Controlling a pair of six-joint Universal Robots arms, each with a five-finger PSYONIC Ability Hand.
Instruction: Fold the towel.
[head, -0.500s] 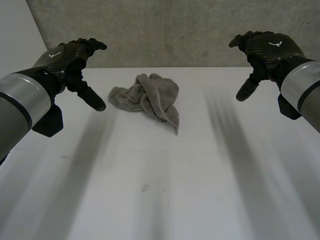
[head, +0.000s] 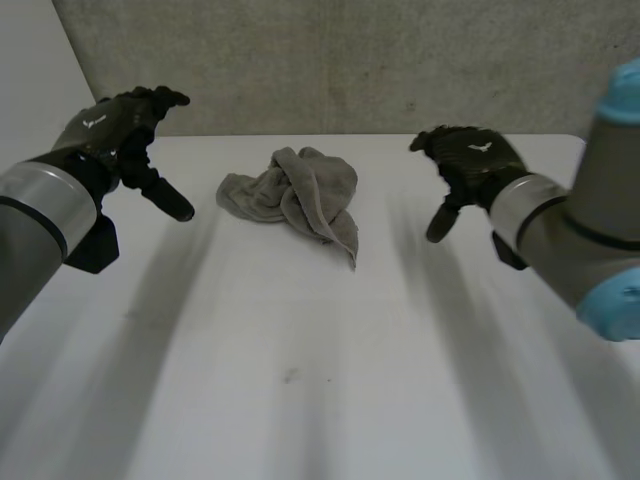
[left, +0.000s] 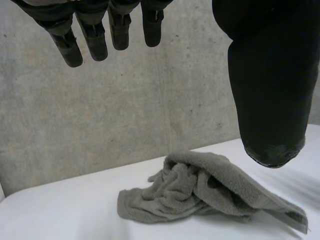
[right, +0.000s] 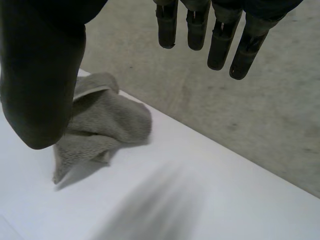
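The grey towel (head: 295, 195) lay crumpled in a loose heap (folds and creases running all through it) on the white worktop (head: 300, 380), toward the far edge and close to the concrete wall (head: 350, 60) behind, with one corner trailing out toward the near side in the head view. The left hand (head: 115, 125) hovered above the worktop to the towel's left, apart from the cloth, its fingers (left: 95, 35) held straight and spread wide from the thumb, gripping nothing. The right hand (head: 468, 160) hung on the towel's other side, also clear of it, its fingers (right: 220, 42) likewise straight, well parted from the thumb and empty. In both wrist views the bunched towel lay on the worktop beyond each hand, touched by neither.
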